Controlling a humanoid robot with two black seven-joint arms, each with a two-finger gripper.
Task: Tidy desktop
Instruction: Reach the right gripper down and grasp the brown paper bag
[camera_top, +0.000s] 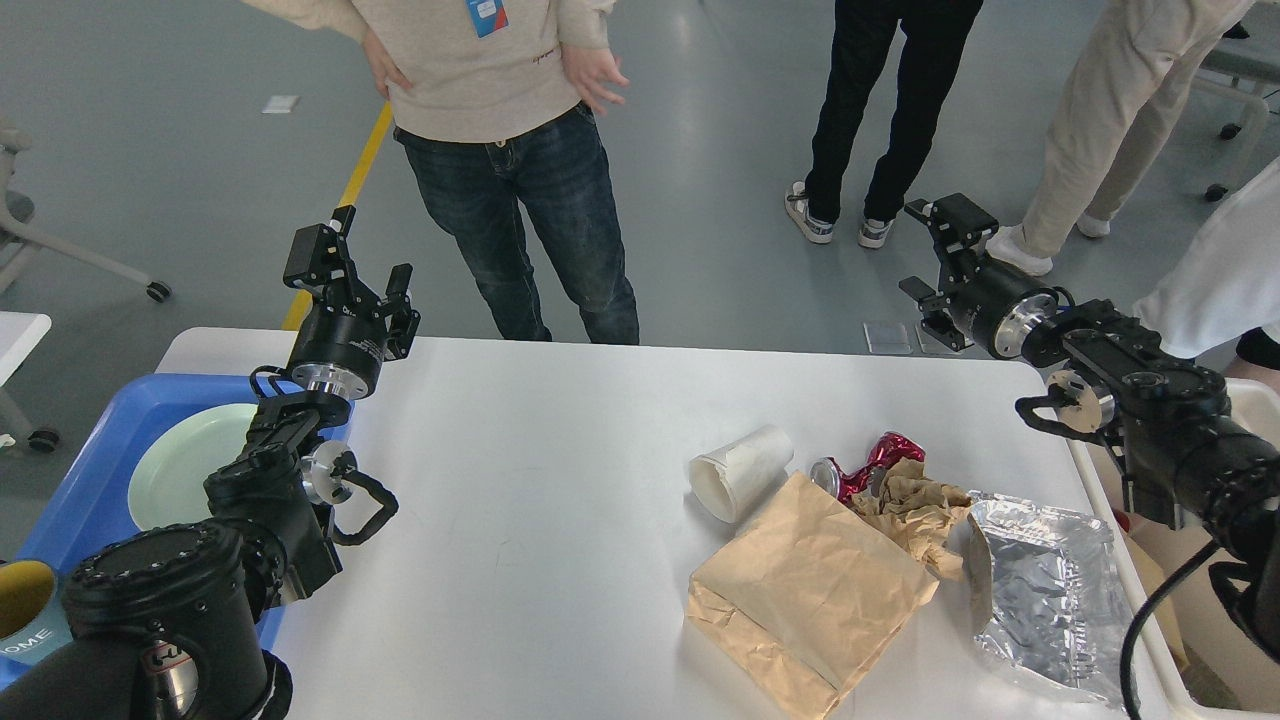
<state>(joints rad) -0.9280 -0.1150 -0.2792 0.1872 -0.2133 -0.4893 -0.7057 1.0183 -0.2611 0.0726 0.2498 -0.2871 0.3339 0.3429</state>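
glossy grey floor (150, 180) with a yellow line (350, 180) across it.

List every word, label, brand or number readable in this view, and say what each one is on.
"OME": end of a cut-off word on the blue cup at the lower left edge.
Badge on the beige sweater: too small to read.
Marking on the left arm's base joint: too blurred.
Crushed red can: no legible print.
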